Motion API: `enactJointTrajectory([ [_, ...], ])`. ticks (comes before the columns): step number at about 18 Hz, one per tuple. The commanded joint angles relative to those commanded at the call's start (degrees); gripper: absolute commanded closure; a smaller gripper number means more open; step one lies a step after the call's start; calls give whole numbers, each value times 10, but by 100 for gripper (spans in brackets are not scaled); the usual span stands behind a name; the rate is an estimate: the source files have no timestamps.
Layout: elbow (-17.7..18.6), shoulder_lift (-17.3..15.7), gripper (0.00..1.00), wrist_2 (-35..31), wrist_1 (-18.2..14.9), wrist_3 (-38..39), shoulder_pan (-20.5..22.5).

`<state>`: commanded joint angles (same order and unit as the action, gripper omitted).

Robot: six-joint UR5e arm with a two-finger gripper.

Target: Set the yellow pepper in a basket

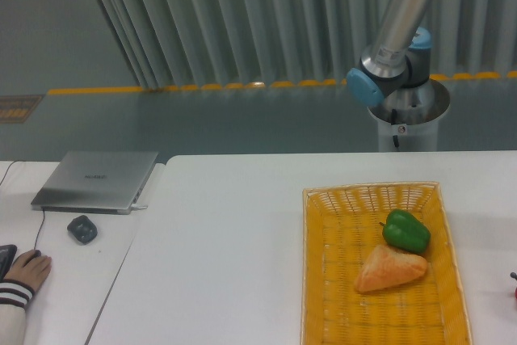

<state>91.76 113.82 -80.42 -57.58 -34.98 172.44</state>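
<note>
basket holds green pepper + bread piece | yellow pepper unseen | gripper out of frame, state unknown

The basket sits on the table. In it lie a pepper and, just before it, bread. Well left of the basket lie a laptop, mouse and hand.

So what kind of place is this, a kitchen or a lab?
Likely a robotics lab or workshop: a pedestal-mounted grey-and-blue robot arm, yellow floor safety tape, and a closed silver laptop.
</note>
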Motion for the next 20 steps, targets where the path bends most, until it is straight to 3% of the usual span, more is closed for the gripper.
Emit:
enactJointTrajectory([
  [9, 4, 14, 0, 0, 10, -2, 0],
  [20, 4, 13, 35, -1, 15, -1, -1],
])
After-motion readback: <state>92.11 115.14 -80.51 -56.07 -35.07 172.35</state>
